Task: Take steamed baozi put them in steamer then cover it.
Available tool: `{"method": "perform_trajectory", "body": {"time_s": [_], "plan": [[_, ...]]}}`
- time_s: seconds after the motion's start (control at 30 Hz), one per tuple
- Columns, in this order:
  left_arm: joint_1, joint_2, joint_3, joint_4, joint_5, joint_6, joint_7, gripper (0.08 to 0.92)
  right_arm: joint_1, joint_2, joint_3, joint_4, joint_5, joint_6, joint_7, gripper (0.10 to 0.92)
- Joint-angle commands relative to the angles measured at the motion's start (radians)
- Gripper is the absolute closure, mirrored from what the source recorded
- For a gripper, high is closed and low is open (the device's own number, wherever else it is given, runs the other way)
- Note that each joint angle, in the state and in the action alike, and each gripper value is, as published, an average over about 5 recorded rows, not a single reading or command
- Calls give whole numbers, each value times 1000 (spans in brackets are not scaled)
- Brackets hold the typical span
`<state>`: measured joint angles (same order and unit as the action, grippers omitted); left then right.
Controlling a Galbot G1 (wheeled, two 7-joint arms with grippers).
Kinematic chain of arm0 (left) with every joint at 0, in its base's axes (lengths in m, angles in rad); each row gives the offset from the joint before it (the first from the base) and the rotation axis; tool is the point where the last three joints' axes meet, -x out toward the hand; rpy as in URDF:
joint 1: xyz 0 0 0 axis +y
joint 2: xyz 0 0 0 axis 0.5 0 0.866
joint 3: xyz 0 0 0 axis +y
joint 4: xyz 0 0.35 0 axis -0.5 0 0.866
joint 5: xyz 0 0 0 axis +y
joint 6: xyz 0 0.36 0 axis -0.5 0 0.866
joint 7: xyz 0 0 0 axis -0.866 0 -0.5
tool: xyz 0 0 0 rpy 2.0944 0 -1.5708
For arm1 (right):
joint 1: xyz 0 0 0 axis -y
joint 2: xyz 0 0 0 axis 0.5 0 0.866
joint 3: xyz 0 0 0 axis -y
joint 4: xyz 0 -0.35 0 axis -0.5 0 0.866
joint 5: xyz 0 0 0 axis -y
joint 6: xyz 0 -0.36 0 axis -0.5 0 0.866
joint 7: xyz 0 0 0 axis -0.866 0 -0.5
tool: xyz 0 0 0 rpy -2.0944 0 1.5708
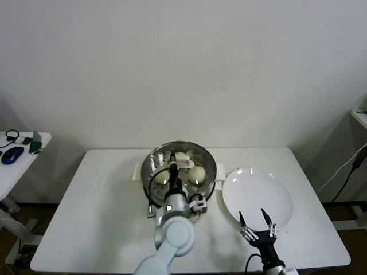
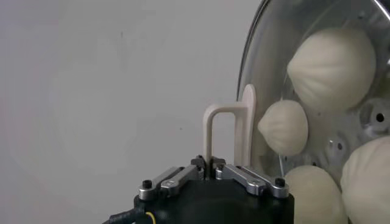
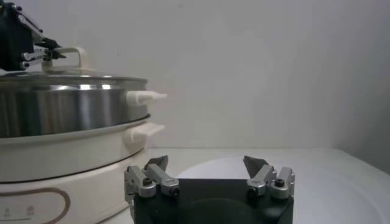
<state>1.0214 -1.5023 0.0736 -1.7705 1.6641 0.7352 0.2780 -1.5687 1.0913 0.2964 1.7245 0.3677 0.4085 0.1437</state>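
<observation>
The round shiny stainless-steel steamer (image 1: 153, 172) on its white electric base stands at the middle of the white tabletop (image 1: 97, 212), toward the back edge. On top of the steamer lies the round clear glass cover (image 3: 73, 79) with its metal rim; in the right wrist view it sits level on the steamer's rim. The left pincer (image 2: 210, 165) is above the middle of the steamer, its fingers closed tight on the cover's cream-white bar handle (image 2: 228, 125), which stands up between them.

Through the glass the steamed baozi show inside the steamer: four small, round, pleated cream-white buns in the left wrist view, one large (image 2: 332, 61), one smaller next to the handle (image 2: 283, 126), and two partly cut off by the frame edge (image 2: 314, 195) (image 2: 368, 176). In the head view only two of them are plain to see, one at the steamer's right side (image 1: 196, 173) and one toward its back (image 1: 182, 156); the arm hides the rest.

Just right of the steamer lies a flat round white plate (image 1: 258, 195), its rim near the steamer's right side handle (image 3: 145, 97). The right pincer (image 1: 256, 220) hangs over the near edge of that plate, well apart from the steamer, its fingers spread wide and holding nothing.

Far left of the steamer, on a separate small white side table (image 1: 23, 154), lie a blue computer mouse (image 1: 12, 154) and some small dark items.
</observation>
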Motion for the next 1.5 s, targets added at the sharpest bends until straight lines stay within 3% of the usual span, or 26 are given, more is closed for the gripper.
{"method": "perform_trajectory", "body": {"time_s": [0.03, 0.2, 0.3, 0.63, 0.93, 1.07, 1.3, 1.37, 1.5], "plan": [[5, 8, 0, 3, -11, 25, -4, 856, -3, 1, 1, 2, 1, 1, -1, 203], [-2, 22, 21, -35, -80, 29, 5, 852, -4, 0, -1, 6, 3, -5, -2, 203], [-8, 41, 33, -68, -141, 33, 5, 809, -4, -2, -3, 11, 7, -13, 0, 203], [4, 159, 55, -230, -374, 41, -24, 521, -3, -21, -14, 20, 42, -38, 45, 203], [112, 281, 15, -369, -577, -44, -179, 263, -2, -42, -9, 27, 52, -60, 53, 203], [186, 302, -102, -413, -756, -143, -291, 189, -2, -46, -6, 35, 50, -53, 53, 203], [307, 311, -444, -438, -1271, -429, -513, 177, 2, -38, 9, 49, 47, -32, 62, 203], [341, 305, -574, -417, -1438, -516, -506, 177, 5, -36, 13, 48, 40, -25, 64, 203], [431, 306, -803, -352, -1799, -621, -402, 177, 10, -34, 25, 35, 20, 1, 65, 203]]}}
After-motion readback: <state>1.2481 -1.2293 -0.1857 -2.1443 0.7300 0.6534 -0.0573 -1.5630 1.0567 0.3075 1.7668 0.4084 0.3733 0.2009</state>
